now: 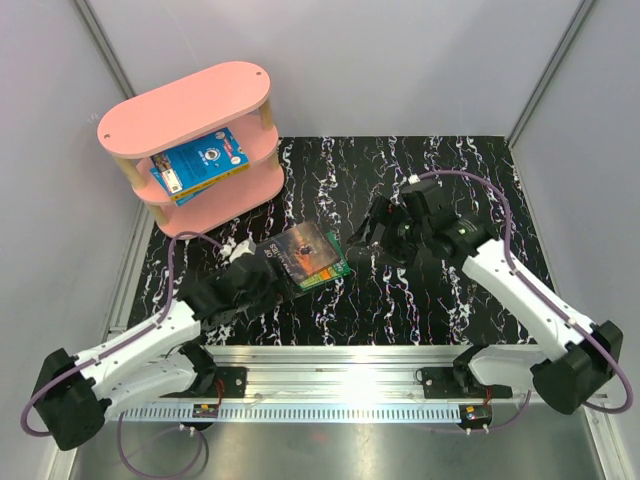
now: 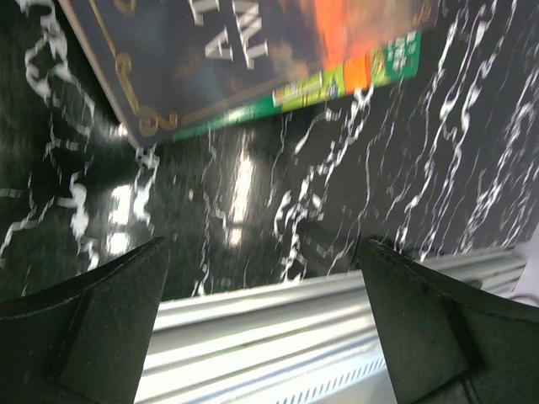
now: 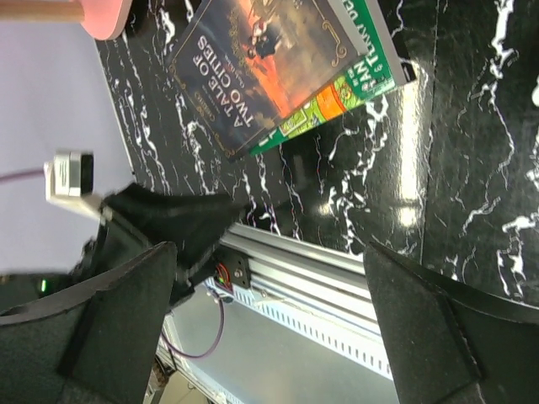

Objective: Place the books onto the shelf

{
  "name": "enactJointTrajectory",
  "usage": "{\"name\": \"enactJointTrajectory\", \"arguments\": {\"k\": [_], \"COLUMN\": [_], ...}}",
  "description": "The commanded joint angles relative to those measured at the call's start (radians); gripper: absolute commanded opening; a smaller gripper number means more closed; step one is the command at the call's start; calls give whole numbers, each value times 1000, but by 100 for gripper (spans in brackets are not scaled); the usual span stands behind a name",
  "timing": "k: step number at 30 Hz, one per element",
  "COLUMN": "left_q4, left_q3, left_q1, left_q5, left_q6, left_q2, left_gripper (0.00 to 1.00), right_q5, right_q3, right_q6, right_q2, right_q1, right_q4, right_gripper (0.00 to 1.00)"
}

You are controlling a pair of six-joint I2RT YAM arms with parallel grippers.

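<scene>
Nearest the top camera was the metal rail point(image 1: 330, 365) that both arm bases were bolted to, and everything else sat further out toward the shelf point(image 1: 185, 100), which stood in the far left corner of the black marble table point(image 1: 440, 300). On the shelf's middle tier a blue book point(image 1: 200, 160) lay flat, with what looked like another book's edge peeking out underneath, so I'd say that half of the job was sorted. Two books weren't on the shelf: a dark book point(image 1: 308, 252), Tale of Two Cities going by the cover, lay flat on top of a green book point(image 3: 362, 84), in front of the shelf and off to its right, well apart from it. Straight out in front of the shelf's right end, the left gripper point(image 1: 268, 268) sat just beside the stack with its jaws spread wide and nothing between them, its wrist view showed only bare table between the fingers. Further right of the shelf, on the stack's other side, the right gripper point(image 1: 365, 235) was wide open and empty too. My read: thin books lying flat are a pain to get fingers under, so the arms bracketed the pile from both sides, probably to slide or tip the top one before it goes to the shelf
</scene>
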Motion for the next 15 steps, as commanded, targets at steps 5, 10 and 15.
{"name": "enactJointTrajectory", "arguments": {"k": [5, 10, 15], "left_q4": [280, 456, 623], "left_q3": [-113, -236, -330], "left_q1": [99, 130, 150], "left_q5": [64, 99, 102], "left_q6": [2, 5, -10], "left_q2": [28, 24, 60], "left_gripper": [98, 98, 98], "right_q5": [-1, 12, 31], "right_q3": [-19, -18, 7], "right_q6": [-17, -19, -30], "right_q2": [-163, -194, -201], "right_q1": [-2, -2, 0], "right_q4": [-133, -187, -239], "right_gripper": [100, 100, 100]}}
